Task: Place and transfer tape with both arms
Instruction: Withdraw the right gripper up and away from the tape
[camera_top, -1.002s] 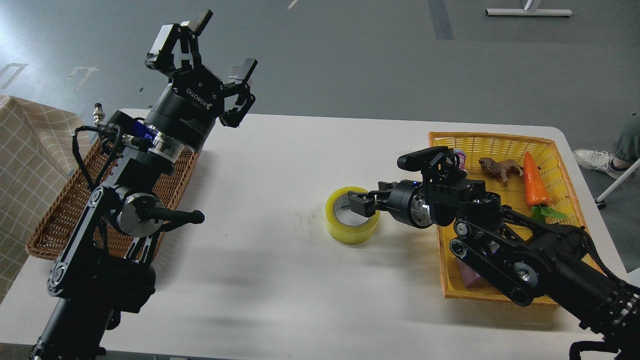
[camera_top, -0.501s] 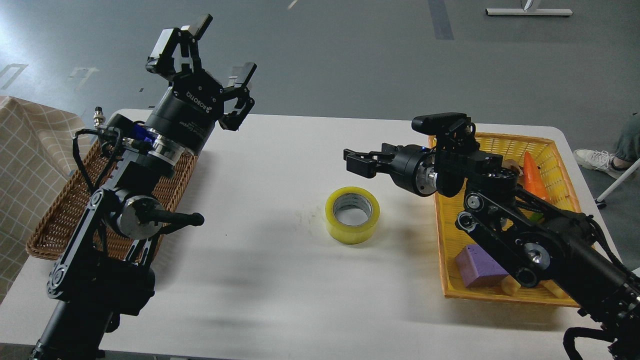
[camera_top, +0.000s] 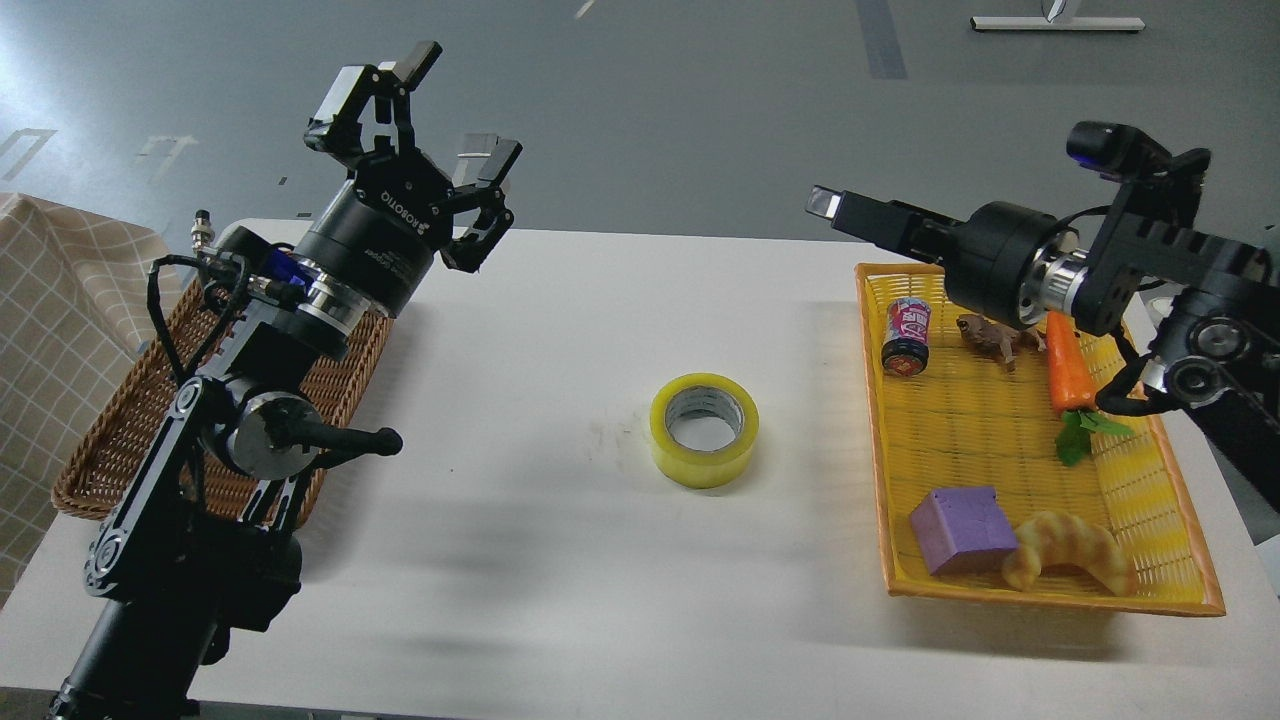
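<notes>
Lying flat on the smooth white surface, the glossy yellow tape sits untouched; left end effector at ten o'clock spread empty, right end effector at two o'clock, aperture unclear.

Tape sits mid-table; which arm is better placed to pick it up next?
Left, probably. The left pincer is open, with the brown basket on its side; the right pincer is raised over the yellow basket, away from the tape.
</notes>
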